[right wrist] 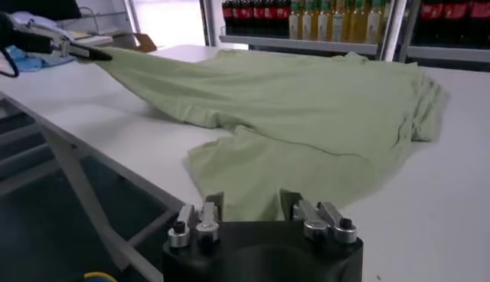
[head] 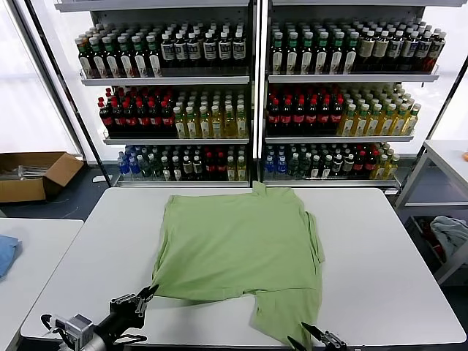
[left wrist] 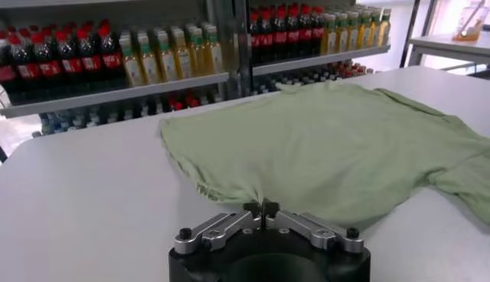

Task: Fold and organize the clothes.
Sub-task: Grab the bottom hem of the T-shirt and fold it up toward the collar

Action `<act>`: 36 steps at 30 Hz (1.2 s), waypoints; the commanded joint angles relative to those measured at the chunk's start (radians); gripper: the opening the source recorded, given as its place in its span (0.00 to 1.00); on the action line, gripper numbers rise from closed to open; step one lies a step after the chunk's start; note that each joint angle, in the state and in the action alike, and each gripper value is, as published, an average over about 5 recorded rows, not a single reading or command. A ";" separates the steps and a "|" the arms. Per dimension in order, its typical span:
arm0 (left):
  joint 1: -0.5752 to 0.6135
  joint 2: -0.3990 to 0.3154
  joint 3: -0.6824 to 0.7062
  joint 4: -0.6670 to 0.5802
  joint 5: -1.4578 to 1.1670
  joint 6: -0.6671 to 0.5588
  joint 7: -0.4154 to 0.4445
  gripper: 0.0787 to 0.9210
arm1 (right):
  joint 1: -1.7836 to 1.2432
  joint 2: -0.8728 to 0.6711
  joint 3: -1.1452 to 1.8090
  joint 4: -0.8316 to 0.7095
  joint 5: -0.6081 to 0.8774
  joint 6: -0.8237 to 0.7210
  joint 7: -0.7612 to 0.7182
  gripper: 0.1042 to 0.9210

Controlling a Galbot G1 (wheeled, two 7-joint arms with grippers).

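The light green polo shirt [head: 241,245] lies spread flat on the white table [head: 380,278]; its logo and buttons do not show. One sleeve reaches toward the table's front edge. My left gripper [head: 151,290] is at the shirt's near left corner, shut on the fabric edge and lifting it slightly; the left wrist view shows the closed fingertips [left wrist: 261,207] pinching the cloth [left wrist: 321,145]. My right gripper [head: 301,335] is open at the front edge by the near sleeve; in the right wrist view [right wrist: 251,205] the sleeve's edge [right wrist: 260,165] lies just ahead of its spread fingers.
Shelves of bottles [head: 248,95] stand behind the table. A cardboard box [head: 33,174] sits on the floor at left. A blue cloth [head: 6,252] lies on the left side table, and a grey-white cloth [head: 450,234] is at right.
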 commanded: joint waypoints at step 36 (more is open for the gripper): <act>0.128 -0.043 -0.082 -0.110 -0.009 0.011 0.001 0.01 | -0.181 -0.003 0.138 0.173 0.192 0.032 -0.006 0.00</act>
